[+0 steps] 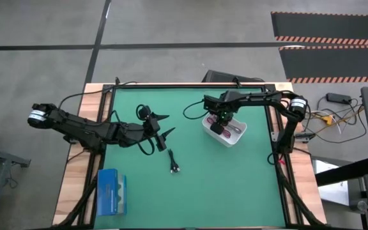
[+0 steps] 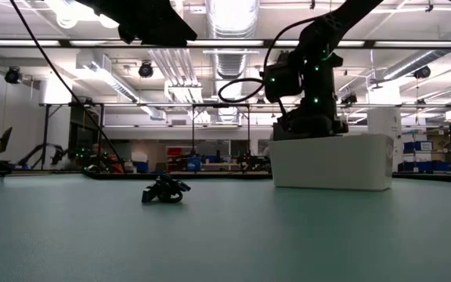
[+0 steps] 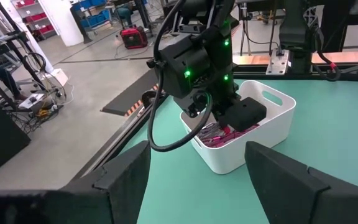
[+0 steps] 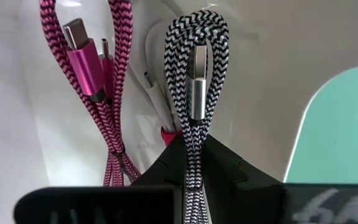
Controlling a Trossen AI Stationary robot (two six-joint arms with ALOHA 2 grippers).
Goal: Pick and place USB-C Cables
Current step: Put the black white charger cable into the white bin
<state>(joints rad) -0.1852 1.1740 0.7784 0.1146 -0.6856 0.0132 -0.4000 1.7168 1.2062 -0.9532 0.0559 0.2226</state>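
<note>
A white bin stands at the table's far right. My right gripper reaches down into it and is shut on the grey braided cable. In the bin lie the magenta cable and the white cable with its pink tie. The black cable lies bundled on the green mat mid-table and also shows in the low view. My left gripper is open and empty, above the mat to the left of the bin, far side of the black cable. My right gripper pinches the grey cable's two side-by-side strands between its two fingers. The fingers come from above, pointing down into the bin, and lie along the strands. The looped end with the silver plug reaches past the fingertips inside the bin.
A flat blue box lies at the table's near left corner. Black wires trail from the left arm. The bin's wall has a handle cut-out. Open green mat lies near and right of the black cable.
</note>
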